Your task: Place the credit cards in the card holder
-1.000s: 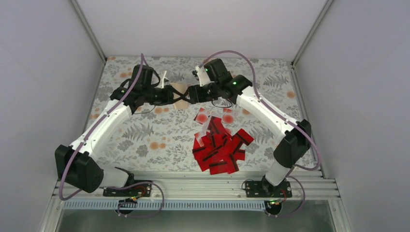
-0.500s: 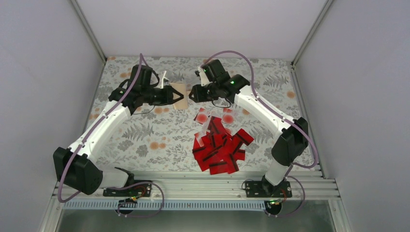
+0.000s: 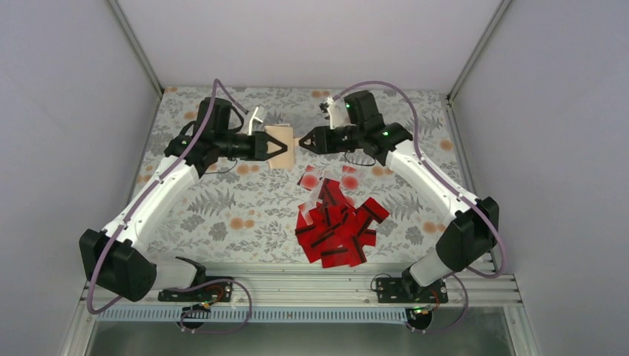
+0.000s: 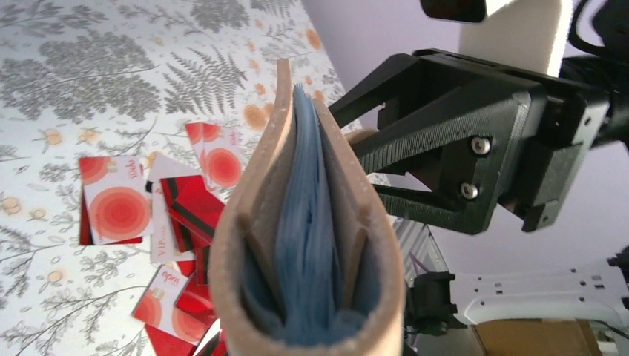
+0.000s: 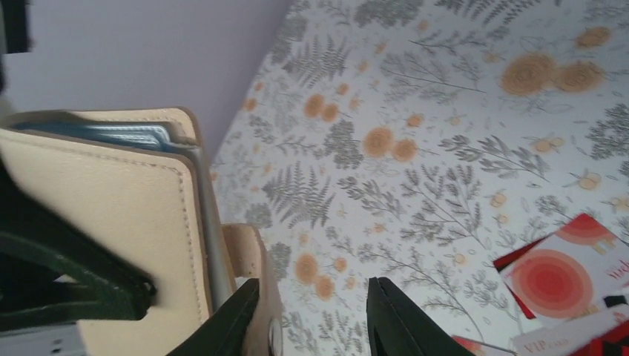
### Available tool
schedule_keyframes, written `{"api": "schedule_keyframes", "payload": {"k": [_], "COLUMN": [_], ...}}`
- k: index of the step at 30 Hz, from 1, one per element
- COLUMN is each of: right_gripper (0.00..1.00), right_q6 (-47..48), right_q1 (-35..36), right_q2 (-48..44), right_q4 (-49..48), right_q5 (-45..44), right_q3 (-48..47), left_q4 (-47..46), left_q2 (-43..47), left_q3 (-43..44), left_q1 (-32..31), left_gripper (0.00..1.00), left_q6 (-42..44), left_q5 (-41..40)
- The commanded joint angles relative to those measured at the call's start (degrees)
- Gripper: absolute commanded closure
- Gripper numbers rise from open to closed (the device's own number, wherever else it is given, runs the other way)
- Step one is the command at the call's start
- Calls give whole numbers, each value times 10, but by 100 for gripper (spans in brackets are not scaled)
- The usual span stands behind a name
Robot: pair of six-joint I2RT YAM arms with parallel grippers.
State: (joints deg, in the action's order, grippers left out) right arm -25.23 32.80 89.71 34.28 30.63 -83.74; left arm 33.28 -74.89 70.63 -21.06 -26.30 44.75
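My left gripper [image 3: 271,146] holds the tan card holder [image 3: 282,147] up above the cloth, shut on it. In the left wrist view the card holder [image 4: 308,245] fills the foreground, its mouth spread and blue lining showing, and it hides my own fingers. My right gripper [image 3: 303,143] stands just right of the holder, open; in its wrist view the right gripper [image 5: 311,319] has the holder's tan flap [image 5: 252,259] lying against the left finger. Red credit cards [image 3: 337,222] lie heaped on the cloth, and some credit cards [image 4: 119,208] are pale-faced with a red blot.
A floral cloth [image 3: 222,200] covers the table. White walls with metal corner posts [image 3: 137,44] close in the back and sides. A metal rail [image 3: 311,285] with both arm bases runs along the near edge.
My right gripper has moved a little to the right, still at the card holder's flap, with its jaws narrower than before. The left gripper has shifted the holder slightly right.
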Motion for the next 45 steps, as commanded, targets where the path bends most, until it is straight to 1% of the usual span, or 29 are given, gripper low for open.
{"api": "schedule_keyframes", "payload": {"k": [1,6,11,17,20,29,30,31,32,35,37,38,39,40,43,45], "right_gripper": [66,68,74,87,96,96,96,96,96,96,96,96,96,96,96,96], "right_q6": [8,18,10,-2,-7,-9,-11,-13,-17,-28,-37,-41,-47,-49,-55,-57], "right_q1": [-26,-31,-31,-31,-31,-37,-37,-37,-37,-37,-36,-36,-35,-33,-28,-24], "right_q2": [-33,-31,-32,-39,-44,-70,-72,-73,-73,-68,-56,-50,-45,-38,-18,-3], "right_q4": [-74,-83,-104,-126,-133,-135,-136,-137,-139,-138,-138,-137,-137,-137,-128,-120], "right_q5": [128,200,230,250,260,300,302,304,305,298,293,290,286,285,272,263], "right_q3": [28,35,43,45,46,55,57,58,59,66,74,78,81,82,79,74], "left_q4": [-29,-53,-72,-78,-84,-78,-76,-70,-62,-25,2,13,24,37,64,73], "left_q2": [14,18,18,22,21,14,13,14,14,14,13,14,15,16,27,37], "left_q3": [21,21,19,18,15,22,21,22,24,28,26,22,17,12,-11,-32], "left_q1": [-2,-2,-2,-2,-2,-2,-2,-2,-2,0,2,4,5,6,14,18], "left_gripper": [98,98,97,98,98,97,95,87,76,40,24,18,8,1,0,0], "left_q6": [16,8,1,0,-2,11,14,16,21,35,42,43,46,48,51,53], "left_q5": [59,89,116,129,136,144,142,137,128,76,31,9,-13,-36,-101,-130]}}
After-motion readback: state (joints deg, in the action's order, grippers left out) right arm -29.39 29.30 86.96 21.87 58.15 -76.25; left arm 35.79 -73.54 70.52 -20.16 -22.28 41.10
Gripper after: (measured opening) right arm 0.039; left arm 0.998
